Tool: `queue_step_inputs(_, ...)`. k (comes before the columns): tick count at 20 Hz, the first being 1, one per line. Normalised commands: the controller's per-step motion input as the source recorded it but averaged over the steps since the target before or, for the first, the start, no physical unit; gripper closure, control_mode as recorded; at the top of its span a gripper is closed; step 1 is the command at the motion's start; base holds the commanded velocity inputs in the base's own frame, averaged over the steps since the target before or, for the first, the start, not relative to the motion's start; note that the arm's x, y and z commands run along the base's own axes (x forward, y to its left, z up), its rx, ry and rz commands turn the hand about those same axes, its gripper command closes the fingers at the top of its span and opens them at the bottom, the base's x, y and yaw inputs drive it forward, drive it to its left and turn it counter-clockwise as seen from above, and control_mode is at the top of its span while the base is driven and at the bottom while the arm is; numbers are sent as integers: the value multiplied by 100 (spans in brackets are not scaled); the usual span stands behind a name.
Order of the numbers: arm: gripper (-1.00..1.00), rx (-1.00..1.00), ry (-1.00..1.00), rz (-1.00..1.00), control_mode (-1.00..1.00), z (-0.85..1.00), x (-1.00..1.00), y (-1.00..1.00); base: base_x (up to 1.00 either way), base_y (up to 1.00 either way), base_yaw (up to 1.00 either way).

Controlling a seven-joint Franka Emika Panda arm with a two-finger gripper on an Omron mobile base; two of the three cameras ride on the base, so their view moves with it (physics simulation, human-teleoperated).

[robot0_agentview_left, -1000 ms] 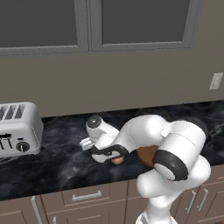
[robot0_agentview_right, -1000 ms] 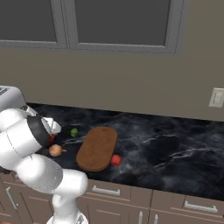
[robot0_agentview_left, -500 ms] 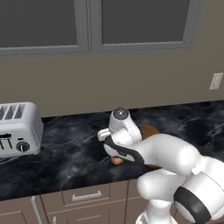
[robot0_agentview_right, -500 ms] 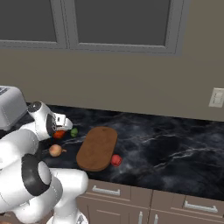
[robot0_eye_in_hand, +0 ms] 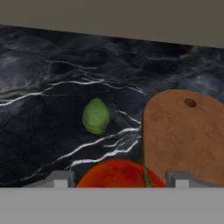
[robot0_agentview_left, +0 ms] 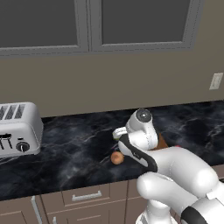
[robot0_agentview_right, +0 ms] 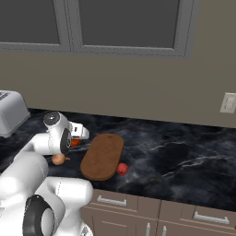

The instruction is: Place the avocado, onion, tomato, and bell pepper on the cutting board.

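— Cutting board (robot0_agentview_right: 102,156): where does it lie?
— Flat on the dark marbled counter (robot0_agentview_left: 74,151), its long axis running away from the front edge. In the hand view it is the brown slab with a small hole near its far end. Its top is bare.

— Avocado (robot0_eye_in_hand: 96,116): position?
— On the counter, left of the board in the hand view and apart from it. It is small, green and roundish.

— Onion (robot0_agentview_right: 58,159)?
— Near the counter's front edge, to the left of the board and clear of it. In the left base view it sits just beside the arm's forearm.

— And the two reddish items?
— An orange-red fruit (robot0_eye_in_hand: 119,174) with a green stem lies at the bottom of the hand view, nearer the camera than the avocado. A red fruit (robot0_agentview_right: 122,169) rests on the counter just beside the board's near right edge. Which is the tomato and which the pepper cannot be told.

— State of the gripper (robot0_eye_in_hand: 118,180)?
— The two finger tips (robot0_eye_in_hand: 61,178) stand apart, one on either side of the orange-red fruit. Whether they press on it or only flank it cannot be told.

— Other labelled parts?
— A silver toaster (robot0_agentview_left: 17,129) stands at the counter's left end; a wall outlet (robot0_agentview_right: 228,102) is at the right.
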Motion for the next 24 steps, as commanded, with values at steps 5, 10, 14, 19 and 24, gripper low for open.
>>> queue_step_inputs(5,100,3,-2,0,-100,22,0,-51,0,0,0)
queue_step_inputs(10,100,4,0,0,-100,9,0,-48,0,0,0)
queue_step_inputs(14,100,2,0,0,-100,0,0,-48,0,0,0)
queue_step_inputs(19,100,1,0,0,-100,0,18,-22,0,0,0)
queue_step_inputs(24,100,1,0,0,-100,0,22,-15,0,0,0)
